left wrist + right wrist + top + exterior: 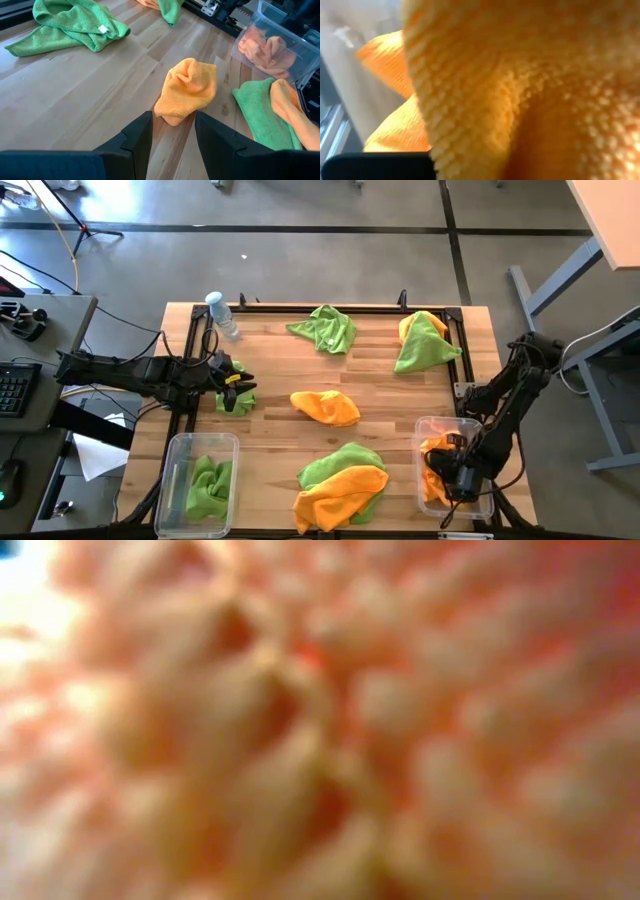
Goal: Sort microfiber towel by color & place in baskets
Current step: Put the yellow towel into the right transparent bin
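In the high view my left gripper (pixel 243 385) hovers at the table's left side over a small lime green towel (pixel 232 400); whether it touches that towel I cannot tell. The left wrist view shows this gripper (pixel 172 122) open, nothing between its fingers, facing an orange towel (pixel 187 90). My right gripper (pixel 452 470) is down inside the right basket (pixel 440 423) among orange towels (pixel 437 445). Orange cloth (pixel 520 90) fills the right wrist view. The left basket (pixel 200 442) holds a green towel (pixel 208 485).
On the table lie a green towel (pixel 325 328) at the far side, a green one over orange (pixel 425 345) at the far right, and a green-and-orange pile (pixel 340 480) near the front. A water bottle (pixel 222 315) stands far left. Orange cloth (pixel 320 720) blocks the low view.
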You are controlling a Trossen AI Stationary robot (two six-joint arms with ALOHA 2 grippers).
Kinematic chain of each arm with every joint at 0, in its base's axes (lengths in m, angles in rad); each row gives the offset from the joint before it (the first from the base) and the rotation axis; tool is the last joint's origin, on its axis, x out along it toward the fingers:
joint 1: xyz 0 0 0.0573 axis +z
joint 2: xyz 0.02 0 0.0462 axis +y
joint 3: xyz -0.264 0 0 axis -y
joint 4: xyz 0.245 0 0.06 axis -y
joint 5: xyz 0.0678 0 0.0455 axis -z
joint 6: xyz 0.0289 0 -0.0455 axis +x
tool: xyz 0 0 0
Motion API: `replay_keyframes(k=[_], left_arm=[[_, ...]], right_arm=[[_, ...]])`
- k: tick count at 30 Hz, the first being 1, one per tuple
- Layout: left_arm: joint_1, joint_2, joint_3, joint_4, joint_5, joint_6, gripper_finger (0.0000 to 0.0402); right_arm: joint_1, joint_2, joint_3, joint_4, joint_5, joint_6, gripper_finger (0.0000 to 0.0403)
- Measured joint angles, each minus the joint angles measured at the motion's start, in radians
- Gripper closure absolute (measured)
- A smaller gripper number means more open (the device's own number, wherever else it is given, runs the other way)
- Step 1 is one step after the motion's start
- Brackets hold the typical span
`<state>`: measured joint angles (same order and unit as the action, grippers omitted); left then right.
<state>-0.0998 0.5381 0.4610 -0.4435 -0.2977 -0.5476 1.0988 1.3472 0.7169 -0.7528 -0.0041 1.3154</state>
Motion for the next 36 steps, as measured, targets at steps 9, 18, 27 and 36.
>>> replay_keyframes(k=[9, 18, 27, 36], left_arm=[[0.000, 0.000, 0.000, 0.000, -0.010, 0.001, 0.0266], [0.000, 0.000, 0.000, 0.000, -0.028, 0.001, 0.0266], [0.000, 0.000, 0.000, -0.001, -0.028, 0.001, 0.0266], [0.000, 0.000, 0.000, -0.003, -0.028, 0.001, 0.0266]], right_arm=[[0.002, 0.000, 0.207, -0.295, 0.069, -0.027, 0.0268], [0.002, 0.000, 0.331, -0.431, 0.079, -0.062, 0.0241], [0.001, -0.001, 0.378, -0.504, 0.083, -0.043, 0.0171], [0.001, -0.001, 0.444, -0.574, 0.057, -0.030, 0.0149]])
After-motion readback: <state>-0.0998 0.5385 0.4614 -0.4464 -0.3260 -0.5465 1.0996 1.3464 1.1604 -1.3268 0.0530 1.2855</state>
